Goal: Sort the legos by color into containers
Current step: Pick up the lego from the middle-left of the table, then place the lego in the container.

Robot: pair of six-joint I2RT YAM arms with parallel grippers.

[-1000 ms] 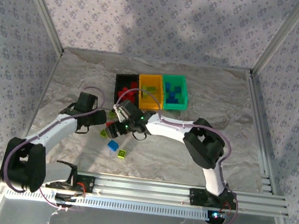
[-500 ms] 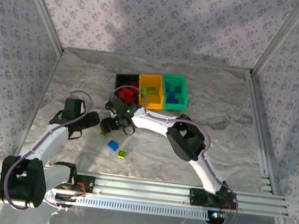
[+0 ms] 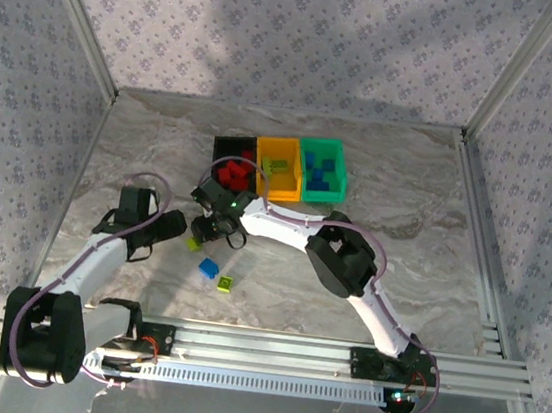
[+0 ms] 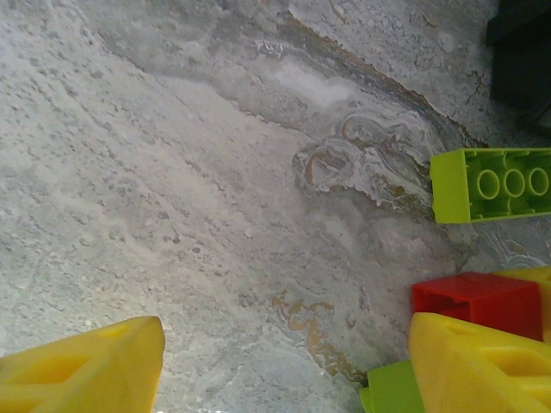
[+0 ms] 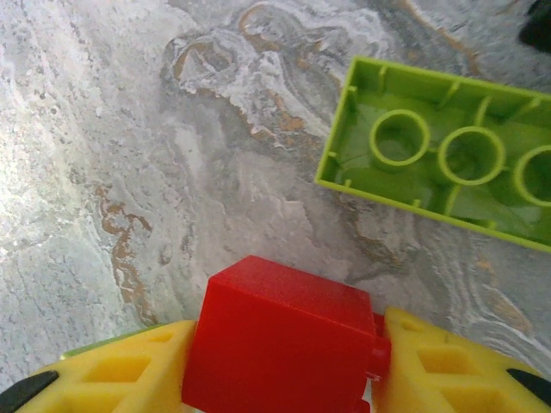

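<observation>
right arm reached further left and its jaws closed in; left arm drew back a little.
the right gripper [image 3: 215,227] gripped a red brick [image 5: 280,337] between its jaws, low over the table [image 5: 129,129] beside an upturned yellow-green brick [image 5: 439,159]. picking seemed in hand; next it should lift and carry the brick to the black bin [image 3: 225,147], where red ones lay. the left gripper [image 4: 284,357] hung open, empty, just beside.
</observation>
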